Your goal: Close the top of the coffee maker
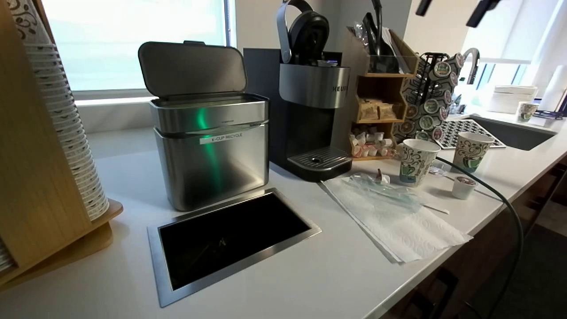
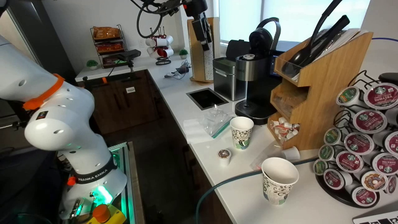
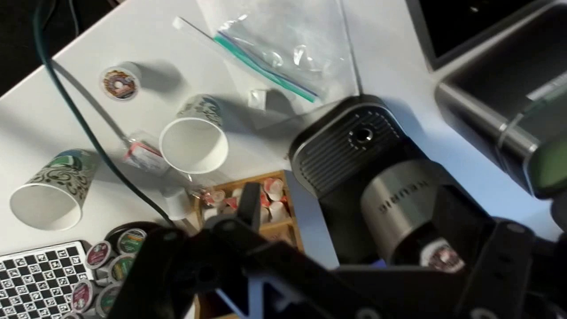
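Observation:
The coffee maker is a tall steel-and-black pod machine, seen upright in both exterior views. Its top, a rounded black lid with a grey hoop handle, stands raised open, also in an exterior view. A pod sits in the machine's open head, also visible in an exterior view. My gripper is open and empty, its fingers wide apart above the machine's front. In both exterior views my gripper hangs high, apart from the lid. The lid is not distinguishable in the wrist view.
A steel bin with its flap raised stands beside the machine. A wooden organizer with tall utensils stands on its other side. Paper cups, a loose pod, a plastic bag and a cable lie on the counter.

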{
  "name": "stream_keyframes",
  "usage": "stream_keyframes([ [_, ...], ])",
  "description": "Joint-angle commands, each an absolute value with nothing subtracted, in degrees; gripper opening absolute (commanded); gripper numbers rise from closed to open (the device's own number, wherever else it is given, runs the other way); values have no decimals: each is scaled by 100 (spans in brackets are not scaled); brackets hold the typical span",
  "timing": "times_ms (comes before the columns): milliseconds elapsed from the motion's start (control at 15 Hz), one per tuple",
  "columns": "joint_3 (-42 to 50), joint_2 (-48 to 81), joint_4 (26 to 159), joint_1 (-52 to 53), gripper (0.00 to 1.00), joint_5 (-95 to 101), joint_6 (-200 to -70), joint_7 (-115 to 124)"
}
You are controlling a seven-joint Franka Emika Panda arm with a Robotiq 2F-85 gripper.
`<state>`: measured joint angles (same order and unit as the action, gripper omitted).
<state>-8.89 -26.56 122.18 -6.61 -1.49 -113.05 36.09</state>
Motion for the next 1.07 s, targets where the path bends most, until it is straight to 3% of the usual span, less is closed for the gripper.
stream_keyframes([
  [0,-1089,-1744,10740,-696,100,-150,-11285,4809],
  [267,-1019,-1010,9365,-654,100,116,-11344,5985],
  [333,-880,-1449,10030,-477,100,20,-11332,5502],
  [733,-811,-1015,9394,-449,100,79,-11329,5852],
  [1000,-1067,-217,8958,-388,100,1153,-12781,7480],
])
